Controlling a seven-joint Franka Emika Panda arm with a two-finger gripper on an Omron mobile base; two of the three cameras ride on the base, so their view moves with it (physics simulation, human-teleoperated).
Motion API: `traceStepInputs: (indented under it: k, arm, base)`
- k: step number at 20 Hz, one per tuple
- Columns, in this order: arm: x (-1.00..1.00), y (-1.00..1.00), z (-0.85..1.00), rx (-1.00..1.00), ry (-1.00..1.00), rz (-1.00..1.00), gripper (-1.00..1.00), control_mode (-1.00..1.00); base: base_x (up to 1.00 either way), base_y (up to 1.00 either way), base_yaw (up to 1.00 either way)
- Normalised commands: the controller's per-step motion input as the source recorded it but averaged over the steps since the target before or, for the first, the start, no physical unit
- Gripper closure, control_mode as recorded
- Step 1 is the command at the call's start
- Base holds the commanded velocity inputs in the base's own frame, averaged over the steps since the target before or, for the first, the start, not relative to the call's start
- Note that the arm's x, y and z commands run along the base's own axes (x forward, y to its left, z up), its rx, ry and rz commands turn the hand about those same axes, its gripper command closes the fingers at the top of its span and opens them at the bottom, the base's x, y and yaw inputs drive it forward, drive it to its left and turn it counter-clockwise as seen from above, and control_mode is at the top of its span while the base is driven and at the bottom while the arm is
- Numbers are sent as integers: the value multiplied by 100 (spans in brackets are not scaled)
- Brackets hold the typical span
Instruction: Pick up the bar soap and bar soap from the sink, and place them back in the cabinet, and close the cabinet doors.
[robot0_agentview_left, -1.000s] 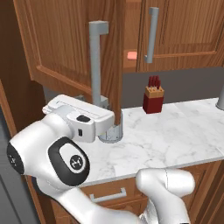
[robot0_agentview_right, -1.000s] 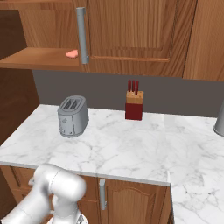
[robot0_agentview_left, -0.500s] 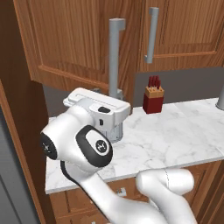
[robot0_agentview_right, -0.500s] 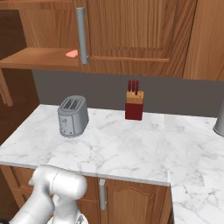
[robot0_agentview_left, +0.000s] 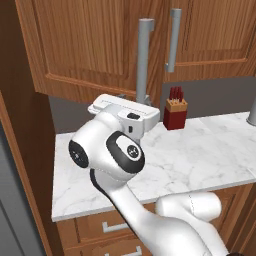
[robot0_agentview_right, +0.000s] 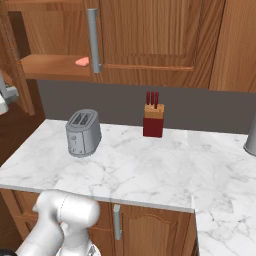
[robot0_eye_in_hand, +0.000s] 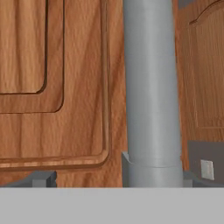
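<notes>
The cabinet's left door (robot0_agentview_left: 90, 45) stands part open, and its long grey handle (robot0_agentview_left: 145, 60) hangs just above my white hand. My gripper (robot0_agentview_left: 127, 106) sits at the handle's lower end. In the hand view my gripper (robot0_eye_in_hand: 116, 178) is open, with the handle (robot0_eye_in_hand: 151, 87) close up between its fingertips (robot0_eye_in_hand: 43, 178), nearer the right one. The right door (robot0_agentview_left: 215, 30) is shut. One salmon-pink bar soap (robot0_agentview_right: 81, 61) lies on the cabinet shelf (robot0_agentview_right: 50, 65). The sink is out of view.
A grey toaster (robot0_agentview_right: 82, 132) and a red knife block (robot0_agentview_right: 153, 120) stand on the white marble counter (robot0_agentview_right: 140, 170). Wooden drawers (robot0_agentview_left: 110, 227) run under the counter. A dark wooden panel (robot0_agentview_left: 20, 150) rises at the left.
The left door has swung right toward its frame, with my hand following at the handle's base. The toaster, knife block and soap have stayed where they were.
</notes>
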Motion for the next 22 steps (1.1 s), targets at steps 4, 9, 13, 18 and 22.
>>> traceStepInputs:
  k: [4,9,13,18,22]
  arm:
    - [47,-12,-26,-1,-3,0,-100,-100]
    - [52,-10,-29,-1,-1,0,-100,-100]
    - [55,-9,-32,-2,0,0,-100,-100]
    - [56,-9,-33,-2,0,0,-100,-100]
    - [56,-10,-33,-1,0,0,-100,-100]
  base:
    - [0,0,0]
    - [0,0,0]
    - [0,0,0]
    - [0,0,0]
    - [0,0,0]
